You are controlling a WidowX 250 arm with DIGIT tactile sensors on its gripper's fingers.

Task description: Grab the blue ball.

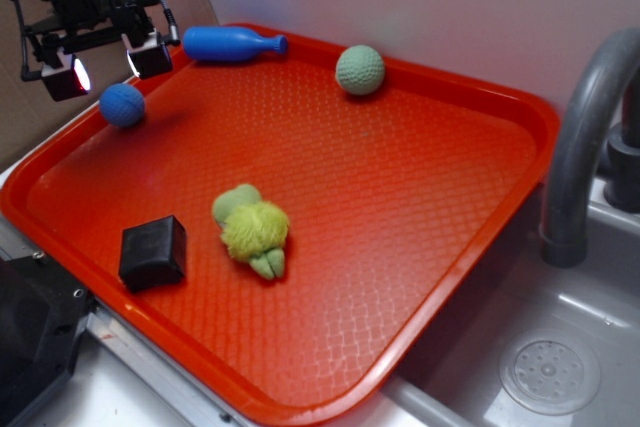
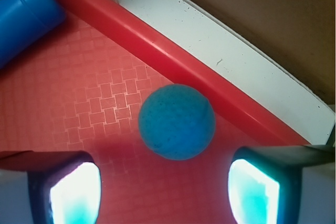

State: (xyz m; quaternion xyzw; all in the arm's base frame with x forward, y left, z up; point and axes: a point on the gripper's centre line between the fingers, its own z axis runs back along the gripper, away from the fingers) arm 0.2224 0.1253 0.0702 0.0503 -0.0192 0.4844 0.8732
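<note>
Exterior view: a red tray [image 1: 480,247] sits beside a grey sink [image 1: 560,367] with a curved tap [image 1: 585,137]. The robot's fingers [image 1: 110,67] hang over the tray's far left corner, spread apart and holding nothing, their pale pads glowing. The blue ball [image 1: 122,105] lies on the tray just below the fingers, close to the tray's left rim, and seems to sit between the two tips, apart from both. A long blue bowling-pin toy [image 1: 232,43] lies just beyond the fingers along the back rim. A pale green ball [image 1: 360,70] rests well away from them, near the back. A fuzzy yellow-green toy [image 1: 252,231] and a black block [image 1: 152,253] lie well apart from the fingers, toward the front of the tray.

Wrist view: the camera looks down between the fingers [image 2: 163,187]. The two pads show at the bottom corners, wide apart. The blue ball [image 2: 177,121] sits just ahead of the gap between them, near its midline, touching neither pad. The tray's raised rim [image 2: 173,61] runs just beyond the ball. The end of the pin toy [image 2: 26,17] shows off to the left side.

The step in hand looks like the final approach, before any grasp. The next move probably calls for lowering the fingers so the pads bracket the ball, then closing gently. The nearby rim leaves little room on that side, and a round ball may roll if nudged.
</note>
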